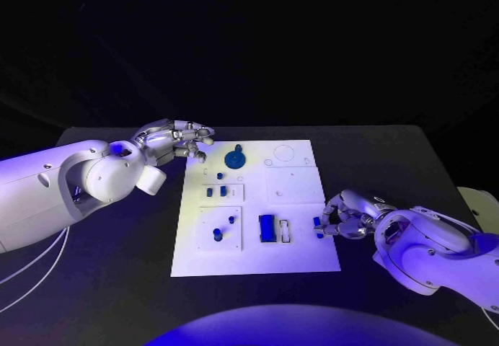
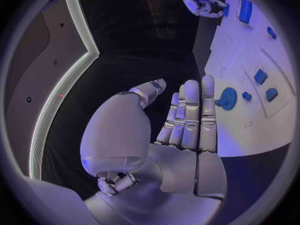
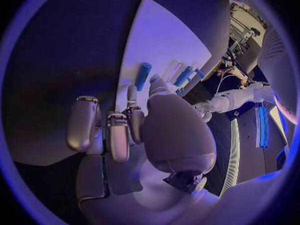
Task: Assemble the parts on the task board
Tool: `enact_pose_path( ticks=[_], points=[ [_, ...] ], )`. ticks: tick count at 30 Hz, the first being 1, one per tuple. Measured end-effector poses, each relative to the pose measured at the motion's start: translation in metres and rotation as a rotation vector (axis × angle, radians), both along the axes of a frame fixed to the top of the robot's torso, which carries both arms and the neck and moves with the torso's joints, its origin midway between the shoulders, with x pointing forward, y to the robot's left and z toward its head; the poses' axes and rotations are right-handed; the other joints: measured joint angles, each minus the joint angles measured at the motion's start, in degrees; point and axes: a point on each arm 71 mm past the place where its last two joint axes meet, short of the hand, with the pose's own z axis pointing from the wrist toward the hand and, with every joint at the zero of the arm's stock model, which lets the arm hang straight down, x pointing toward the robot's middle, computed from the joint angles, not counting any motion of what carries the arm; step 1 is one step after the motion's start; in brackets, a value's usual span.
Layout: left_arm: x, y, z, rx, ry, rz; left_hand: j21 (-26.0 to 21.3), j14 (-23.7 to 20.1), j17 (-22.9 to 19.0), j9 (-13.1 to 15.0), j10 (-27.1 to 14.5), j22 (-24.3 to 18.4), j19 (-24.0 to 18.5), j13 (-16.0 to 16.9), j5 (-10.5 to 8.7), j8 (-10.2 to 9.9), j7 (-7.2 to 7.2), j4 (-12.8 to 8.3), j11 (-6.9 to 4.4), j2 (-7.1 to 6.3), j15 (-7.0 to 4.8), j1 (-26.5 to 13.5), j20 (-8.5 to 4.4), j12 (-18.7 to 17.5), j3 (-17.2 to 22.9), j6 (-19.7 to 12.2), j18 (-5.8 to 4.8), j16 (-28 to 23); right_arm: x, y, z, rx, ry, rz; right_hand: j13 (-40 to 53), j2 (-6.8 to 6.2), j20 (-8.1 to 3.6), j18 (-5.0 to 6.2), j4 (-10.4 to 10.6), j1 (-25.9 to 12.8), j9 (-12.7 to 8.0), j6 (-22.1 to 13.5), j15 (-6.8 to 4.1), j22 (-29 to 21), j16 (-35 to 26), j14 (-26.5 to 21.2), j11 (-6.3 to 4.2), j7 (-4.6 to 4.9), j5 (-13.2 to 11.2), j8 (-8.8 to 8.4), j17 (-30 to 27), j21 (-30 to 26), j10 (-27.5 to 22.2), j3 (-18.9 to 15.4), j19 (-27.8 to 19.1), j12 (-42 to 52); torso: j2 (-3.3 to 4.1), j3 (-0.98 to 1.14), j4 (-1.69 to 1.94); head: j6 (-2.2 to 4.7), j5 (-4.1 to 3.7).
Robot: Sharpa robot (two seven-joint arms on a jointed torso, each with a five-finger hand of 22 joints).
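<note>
A white task board (image 1: 301,259) lies mid-table with small blue parts (image 1: 267,228) on it. The left robot hand (image 1: 177,140) hovers at its far left corner, fingers straight, empty. The right robot hand (image 1: 348,215) sits at its right edge, fingers curled beside a small blue part (image 1: 317,223); whether it grips it is unclear.

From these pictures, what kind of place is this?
Probably a robotics lab test bench: a black table in a dark room, a white task board with small blue parts, and the left hand and right hand at its edges.
</note>
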Motion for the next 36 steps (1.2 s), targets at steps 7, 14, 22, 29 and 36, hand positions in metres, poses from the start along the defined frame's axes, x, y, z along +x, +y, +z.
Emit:
enact_pose_path(
  ticks=[7,14,22,29,36],
  points=[
    [0.000,0.001,0.000,0.001,0.001,0.002,-0.2,-0.2,-0.1,0.0,0.0,0.0,0.0,0.0,0.00,0.0,0.00,0.2,0.00,0.00,0.21,0.0,0.00,0.0,-0.2,0.0,0.00,0.0,0.003,0.003,-0.004,-0.005,0.001,0.006,0.1,0.31,0.00,0.00,0.0,0.9,-0.3,0.8,0.00,0.0,0.0,0.0,0.00,-0.29,0.4,0.00,0.0,0.0,0.0,-0.1,0.0,0.0,0.00,0.01,0.03,-0.10,0.09],
    [0.000,0.001,0.000,0.002,0.002,0.002,-0.2,-0.2,-0.1,0.0,0.0,0.0,0.0,0.0,0.00,0.0,0.00,0.2,0.00,0.00,0.21,0.0,0.00,0.0,-0.2,0.0,0.00,0.0,0.006,0.005,-0.008,-0.012,-0.005,0.008,0.3,0.37,0.00,0.00,-0.4,5.6,-0.3,1.7,0.01,0.0,0.0,0.0,0.00,-0.74,0.8,-0.32,0.0,0.0,0.0,0.5,0.0,0.5,-0.04,-0.05,0.02,-0.12,0.22],
    [-0.001,0.002,-0.001,0.003,0.002,0.003,-0.2,-0.2,-0.1,0.0,0.0,0.0,0.0,0.0,0.00,0.0,0.00,0.2,0.00,0.00,0.21,0.0,0.00,0.0,-0.2,0.0,0.00,0.0,0.007,0.013,-0.010,-0.018,-0.027,0.036,0.7,-1.12,0.00,0.00,-0.3,10.5,-0.3,3.2,0.03,0.0,0.0,0.0,-0.27,-1.05,-2.2,-1.75,0.0,0.0,0.4,3.6,0.0,0.8,-0.05,-0.07,-0.01,-0.08,0.31],
    [-0.001,0.003,-0.001,0.003,0.002,0.004,-0.2,-0.2,-0.1,0.0,0.0,0.0,0.0,0.0,0.00,0.0,0.00,0.2,0.00,0.00,0.21,0.0,0.00,0.0,-0.2,0.0,0.00,0.0,0.005,0.016,-0.009,-0.020,-0.037,0.052,0.8,-1.41,0.00,0.00,-0.1,10.8,-2.4,3.6,-0.10,0.0,0.0,-0.1,-0.26,-1.03,-1.4,-1.95,0.0,0.0,0.4,5.2,0.0,0.7,-0.05,-0.07,-0.02,-0.09,0.27],
    [-0.001,0.003,-0.001,0.003,0.003,0.004,-0.2,-0.2,-0.1,0.0,0.0,0.0,0.0,0.0,0.00,0.0,0.00,0.2,0.00,0.00,0.21,0.0,0.00,0.0,-0.2,0.0,0.00,0.0,-0.003,0.024,-0.008,0.008,-0.024,0.062,1.7,0.66,-0.15,0.00,0.0,9.9,-3.3,4.0,-0.44,0.0,0.0,0.0,-0.27,-1.41,1.5,-2.84,0.0,0.3,0.4,8.0,-0.1,1.3,-0.05,-0.09,-0.01,0.02,0.18]
  ],
)
